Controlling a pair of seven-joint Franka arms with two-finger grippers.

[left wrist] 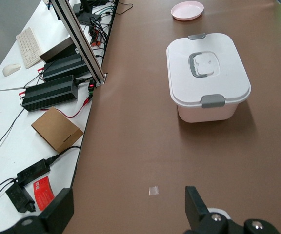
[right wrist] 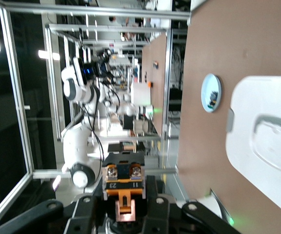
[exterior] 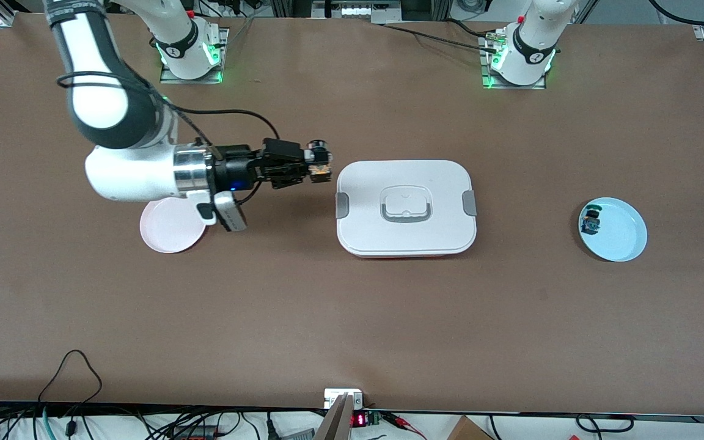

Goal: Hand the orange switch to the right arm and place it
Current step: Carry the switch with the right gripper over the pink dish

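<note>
The small, stubby black-and-orange switch (exterior: pixel 320 165) is held tight in the slim black right gripper (exterior: pixel 315 164), up in the air beside the smooth white plastic box with grey clips (exterior: pixel 406 208). The round pink plate (exterior: pixel 168 227) is seen under that arm. The left gripper (left wrist: pixel 130 214) is spread wide over the brown table (left wrist: pixel 145 146). A small dark part (exterior: pixel 590 223) lies on the round light-blue plate (exterior: pixel 621 235).

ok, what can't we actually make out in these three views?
- Left pincer: front view shows only a dark tip at the frame edge; left wrist view cuts its fingers off at the edge.
- Small parts on the pale blue round plate: too tiny in front view to identify.
- Black-and-orange switch in the right pincer: front view shows only a small end; right wrist view hides its lower body between the fingers.
- Pink round plate: partly covered by the right arm.
</note>
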